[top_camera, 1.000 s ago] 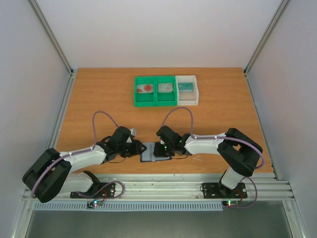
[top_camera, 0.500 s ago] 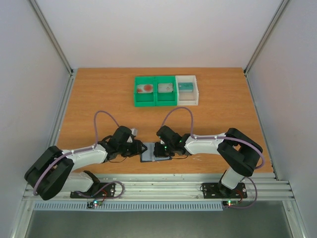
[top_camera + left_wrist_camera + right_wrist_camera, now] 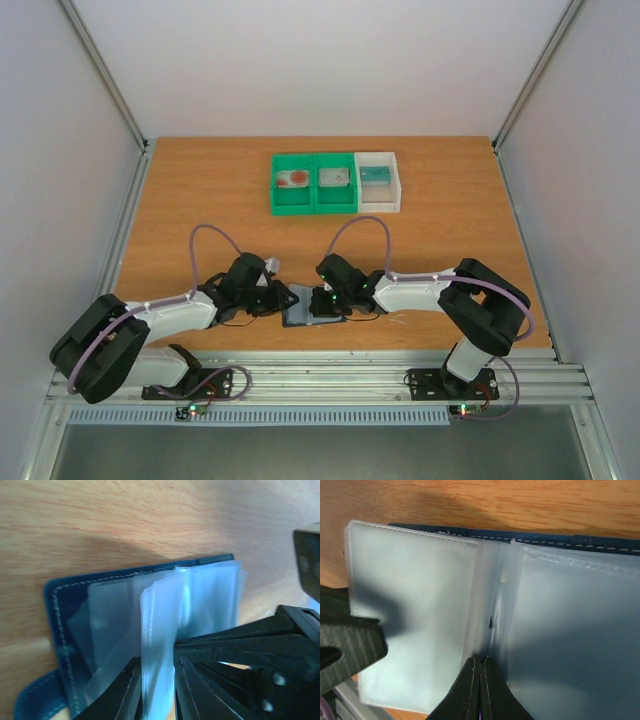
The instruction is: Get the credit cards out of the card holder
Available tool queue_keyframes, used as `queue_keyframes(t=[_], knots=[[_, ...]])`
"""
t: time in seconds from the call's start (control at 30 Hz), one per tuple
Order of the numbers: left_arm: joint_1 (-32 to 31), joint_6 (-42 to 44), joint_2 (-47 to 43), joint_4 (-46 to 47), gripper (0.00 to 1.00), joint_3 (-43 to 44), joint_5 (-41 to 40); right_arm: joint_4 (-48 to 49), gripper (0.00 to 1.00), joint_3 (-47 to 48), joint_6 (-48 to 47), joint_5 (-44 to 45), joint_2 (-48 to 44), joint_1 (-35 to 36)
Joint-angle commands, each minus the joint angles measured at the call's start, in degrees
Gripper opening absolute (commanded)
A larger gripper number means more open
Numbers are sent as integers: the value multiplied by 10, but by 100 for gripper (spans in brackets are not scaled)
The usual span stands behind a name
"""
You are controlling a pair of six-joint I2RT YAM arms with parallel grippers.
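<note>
Since a second ago the left gripper (image 3: 157, 692) has narrowed its jaws, which now pinch a raised leaf of the clear sleeves (image 3: 160, 630). The right gripper (image 3: 481, 677) has its fingers together, tips pressed on the sleeves' centre fold.

The card holder (image 3: 65, 630) lies open on the table (image 3: 180, 200) near the front edge, between both grippers, with its long axis running left to right.

At the far side, the green bin (image 3: 313, 207) holds a red-blotched card (image 3: 293, 179) and a pale card (image 3: 333, 177) in separate compartments. The white bin (image 3: 380, 206) beside it holds a teal card (image 3: 375, 176).
</note>
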Motion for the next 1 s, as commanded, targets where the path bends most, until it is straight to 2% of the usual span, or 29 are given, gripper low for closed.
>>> queue_keyframes(t=[0.0, 0.27, 0.47, 0.7, 0.83, 0.97], knots=[[-8, -18, -27, 29, 21, 16, 41, 19, 1, -17, 10, -5, -8, 4], [-31, -28, -36, 9, 28, 38, 49, 63, 1, -35, 17, -17, -20, 4], [-36, -35, 4, 15, 21, 50, 59, 58, 5, -48, 11, 11, -33, 4], [-48, -36, 25, 24, 20, 67, 64, 54, 6, -69, 10, 57, -74, 4], [-56, -35, 32, 2, 31, 83, 57, 54, 10, -81, 12, 82, -97, 4], [-60, -30, 36, -3, 31, 91, 56, 54, 12, -85, 11, 89, -110, 4]])
